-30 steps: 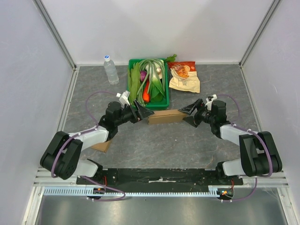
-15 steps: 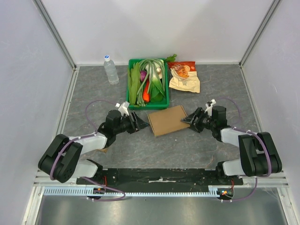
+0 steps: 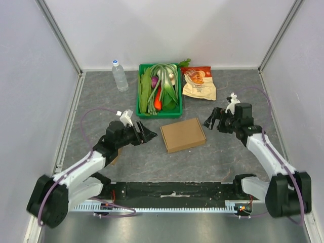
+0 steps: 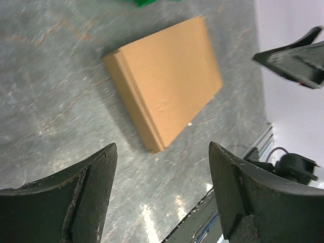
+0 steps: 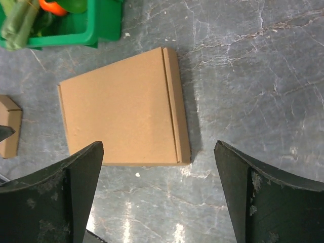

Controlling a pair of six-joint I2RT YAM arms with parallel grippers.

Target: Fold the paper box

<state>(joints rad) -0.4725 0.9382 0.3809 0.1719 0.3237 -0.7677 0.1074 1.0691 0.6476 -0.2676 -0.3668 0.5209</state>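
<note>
The paper box lies flat and closed on the grey table, a brown cardboard square with its lid down. My left gripper hovers just left of it, open and empty. In the left wrist view the box sits ahead of the wide-spread left gripper. My right gripper is off the box's right corner, also open and apart from it. The right wrist view shows the box below and beyond the spread right gripper, with nothing between the fingers.
A green bin of vegetables stands just behind the box. A snack bag lies right of it and a water bottle stands to its left. A small cardboard piece lies partly under my left arm.
The box went from standing on edge between both grippers to lying flat on the table. Both grippers let go, opened wide and drew back outward from it.
</note>
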